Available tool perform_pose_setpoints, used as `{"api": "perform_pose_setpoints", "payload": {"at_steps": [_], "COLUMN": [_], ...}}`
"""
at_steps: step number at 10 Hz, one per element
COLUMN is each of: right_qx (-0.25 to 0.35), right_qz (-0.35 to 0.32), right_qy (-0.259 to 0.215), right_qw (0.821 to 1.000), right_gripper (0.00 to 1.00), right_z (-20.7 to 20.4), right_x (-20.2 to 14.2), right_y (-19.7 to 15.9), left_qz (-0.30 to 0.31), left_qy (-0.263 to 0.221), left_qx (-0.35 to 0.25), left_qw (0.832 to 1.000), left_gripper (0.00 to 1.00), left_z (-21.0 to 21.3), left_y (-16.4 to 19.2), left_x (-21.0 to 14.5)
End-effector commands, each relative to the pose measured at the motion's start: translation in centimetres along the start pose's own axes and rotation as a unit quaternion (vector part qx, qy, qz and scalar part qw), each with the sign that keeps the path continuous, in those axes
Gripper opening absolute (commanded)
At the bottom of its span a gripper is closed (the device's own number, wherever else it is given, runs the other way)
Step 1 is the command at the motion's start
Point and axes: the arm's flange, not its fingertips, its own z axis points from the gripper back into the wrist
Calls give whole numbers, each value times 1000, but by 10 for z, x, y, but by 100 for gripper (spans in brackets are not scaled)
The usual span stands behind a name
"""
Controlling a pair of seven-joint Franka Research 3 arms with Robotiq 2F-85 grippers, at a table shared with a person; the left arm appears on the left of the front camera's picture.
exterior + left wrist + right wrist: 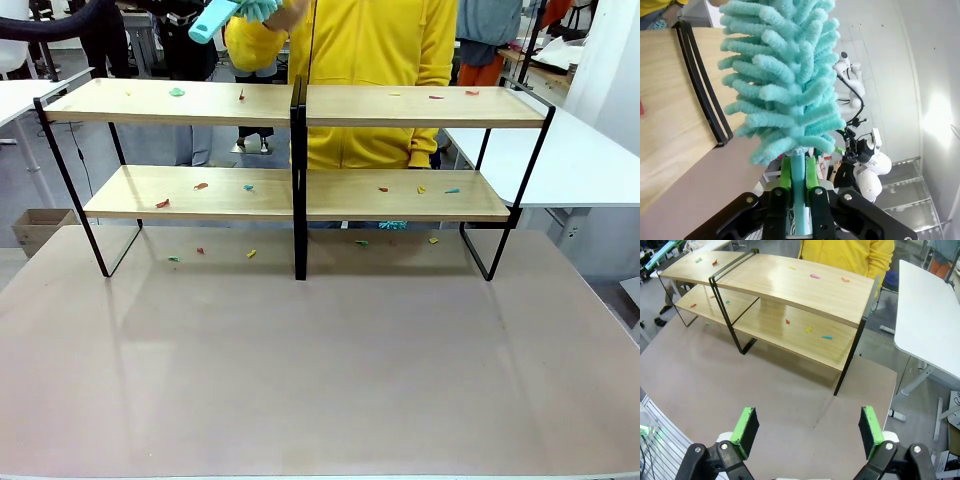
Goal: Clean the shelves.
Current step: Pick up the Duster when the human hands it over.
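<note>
The shelves [300, 190] stand across the far half of the table, two light-wood boards on a black frame with a centre post. Small coloured scraps [201, 186] lie on both boards and on the tabletop under them. My left gripper [799, 172] is shut on the pale stem of a fluffy teal duster [785, 75], held above the top board [670, 90] near the centre bars. A teal duster [225, 14] pokes in at the top edge, beside the person's hand [287, 14]. My right gripper [807, 432] hangs open over the tabletop, short of the shelves' [790, 295] right end.
A person in a yellow top [380, 60] stands behind the shelves. A white table [590, 160] adjoins at the right and a cardboard box [40, 228] sits on the floor at the left. The grey-brown tabletop [320, 380] stretches bare in front of the shelves.
</note>
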Motion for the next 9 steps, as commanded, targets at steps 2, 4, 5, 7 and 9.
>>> {"api": "perform_pose_setpoints", "payload": {"at_steps": [2,4,5,7,9], "right_qx": [5,5,5,5,5], "right_qz": [4,4,4,4,4], "right_qy": [-2,-2,-2,-2,-2], "right_qw": [1000,1000,1000,1000,1000], "right_gripper": [100,100,100,100,100], "right_z": [0,0,0,0,0], "right_x": [0,0,0,0,0], "right_y": [-1,-1,-1,-1,-1], "left_qz": [-72,-130,-149,-195,-204], "left_qy": [86,114,120,149,89], "left_qx": [40,72,90,123,115], "left_qw": [993,982,977,962,968], "left_gripper": [0,0,0,0,0], "left_z": [89,179,216,278,331], "left_y": [-45,-65,-72,-77,-73], "left_x": [-69,-120,-146,-211,-268]}}
